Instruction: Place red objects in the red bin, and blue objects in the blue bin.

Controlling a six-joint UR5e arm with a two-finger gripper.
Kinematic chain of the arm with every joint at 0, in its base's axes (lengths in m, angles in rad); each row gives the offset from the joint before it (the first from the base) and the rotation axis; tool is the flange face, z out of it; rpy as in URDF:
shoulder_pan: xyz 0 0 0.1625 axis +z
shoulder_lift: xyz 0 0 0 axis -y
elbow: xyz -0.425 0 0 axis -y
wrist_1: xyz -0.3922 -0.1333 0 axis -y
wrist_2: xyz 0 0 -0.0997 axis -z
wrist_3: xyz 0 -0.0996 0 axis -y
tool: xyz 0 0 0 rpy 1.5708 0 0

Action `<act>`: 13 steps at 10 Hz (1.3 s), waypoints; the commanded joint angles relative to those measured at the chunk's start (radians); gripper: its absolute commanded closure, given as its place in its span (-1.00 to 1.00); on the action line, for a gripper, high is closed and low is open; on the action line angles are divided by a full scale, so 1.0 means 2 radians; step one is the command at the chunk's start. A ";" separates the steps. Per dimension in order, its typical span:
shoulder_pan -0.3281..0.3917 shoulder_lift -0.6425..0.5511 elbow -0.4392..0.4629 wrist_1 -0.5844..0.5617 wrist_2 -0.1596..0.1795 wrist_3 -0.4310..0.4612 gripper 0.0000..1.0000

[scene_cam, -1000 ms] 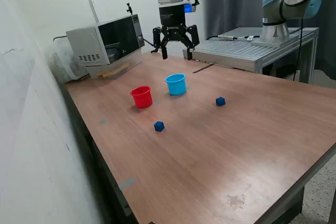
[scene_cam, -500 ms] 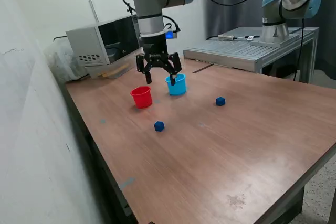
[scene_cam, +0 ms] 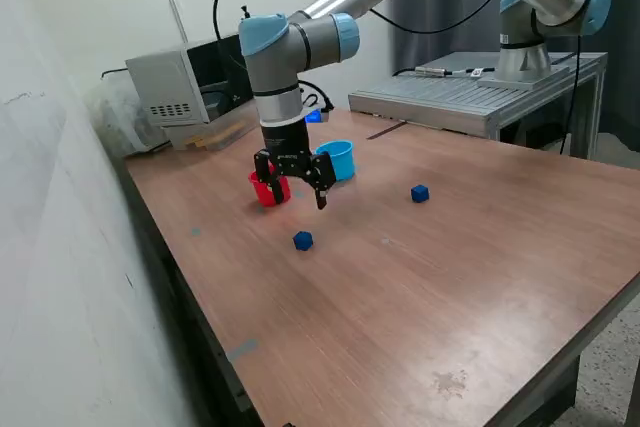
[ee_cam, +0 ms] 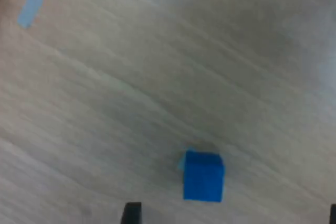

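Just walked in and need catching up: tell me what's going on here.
A single robot arm is sorting cubes into cups on a wooden table. Its open, empty pincer hangs above one blue cube, in front of the red cup and blue cup. A second blue cube lies toward the exterior view's right.

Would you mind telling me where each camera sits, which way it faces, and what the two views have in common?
Exterior view: off the arm, above a table corner, looking down across it at the red cup, blue cup and two blue cubes; the arm and open gripper show.
Wrist view: on the wrist, looking down at the tabletop; only dark fingertips show at the picture's edge.
Shared: probably the near blue cube, and the table.
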 commanded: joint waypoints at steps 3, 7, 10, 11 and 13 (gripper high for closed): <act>0.001 0.048 -0.032 -0.009 0.009 0.000 -1.00; -0.007 0.053 -0.031 -0.024 0.007 0.001 -1.00; -0.010 0.053 -0.026 -0.024 0.003 0.000 1.00; -0.010 0.053 -0.026 -0.021 0.001 -0.001 1.00; -0.010 0.053 -0.022 -0.018 0.000 -0.002 1.00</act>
